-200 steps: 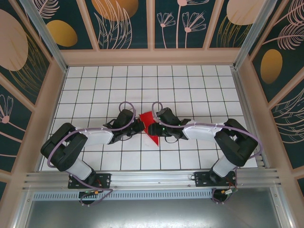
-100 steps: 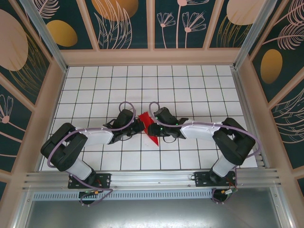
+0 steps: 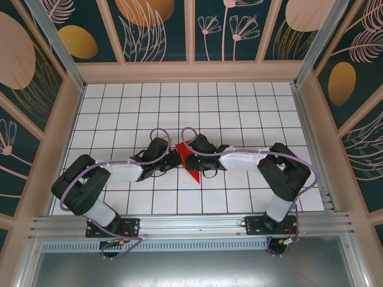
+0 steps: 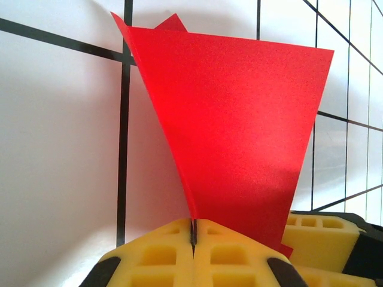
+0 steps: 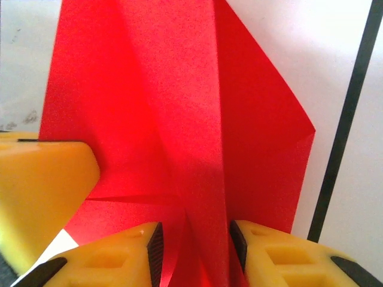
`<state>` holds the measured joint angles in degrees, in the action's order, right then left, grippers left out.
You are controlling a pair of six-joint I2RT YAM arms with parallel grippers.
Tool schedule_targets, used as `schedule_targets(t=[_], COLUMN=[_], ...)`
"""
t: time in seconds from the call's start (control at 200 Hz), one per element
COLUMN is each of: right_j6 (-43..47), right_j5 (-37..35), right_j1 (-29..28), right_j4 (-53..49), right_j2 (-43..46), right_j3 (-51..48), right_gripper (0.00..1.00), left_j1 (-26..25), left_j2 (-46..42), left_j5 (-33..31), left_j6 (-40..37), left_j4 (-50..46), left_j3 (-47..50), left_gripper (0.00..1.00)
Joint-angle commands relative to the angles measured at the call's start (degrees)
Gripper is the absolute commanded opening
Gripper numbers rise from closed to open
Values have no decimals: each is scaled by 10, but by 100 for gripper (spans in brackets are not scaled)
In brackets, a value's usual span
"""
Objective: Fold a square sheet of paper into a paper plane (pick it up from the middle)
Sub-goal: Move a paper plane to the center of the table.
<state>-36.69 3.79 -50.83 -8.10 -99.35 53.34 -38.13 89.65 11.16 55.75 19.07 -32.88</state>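
Your right gripper (image 5: 195,245) has moved further in over the square sheet of paper (image 5: 149,107) and its jaws have narrowed. They stand around the raised fold, and I cannot tell if they press it. Your left gripper (image 4: 193,230) is closed on the sheet's edge. The sheet is mid-tabletop, slightly toward the near edge, and only partly folded, so I judge more folds remain.

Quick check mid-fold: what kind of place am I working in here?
Probably a purpose-built robot test cell, not a home: a white gridded tabletop, walls of dark teal leaf-print panels framed in pale wood, and an aluminium rail along the near edge holding the black arm bases.
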Motion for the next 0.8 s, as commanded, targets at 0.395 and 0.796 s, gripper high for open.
schedule_targets(t=[0.395, 0.796], right_j6=[-38, -113], right_j5=[-106, -201], right_j1=[-19, 6], right_j4=[-102, -171], right_j2=[-35, -67], right_j3=[63, 121], right_gripper=[11, 11], left_j1=[12, 38], left_j2=[-46, -92], left_j5=[-51, -121], left_j6=[-37, -30], left_j4=[-90, -168], left_j3=[-25, -24], left_gripper=[37, 90])
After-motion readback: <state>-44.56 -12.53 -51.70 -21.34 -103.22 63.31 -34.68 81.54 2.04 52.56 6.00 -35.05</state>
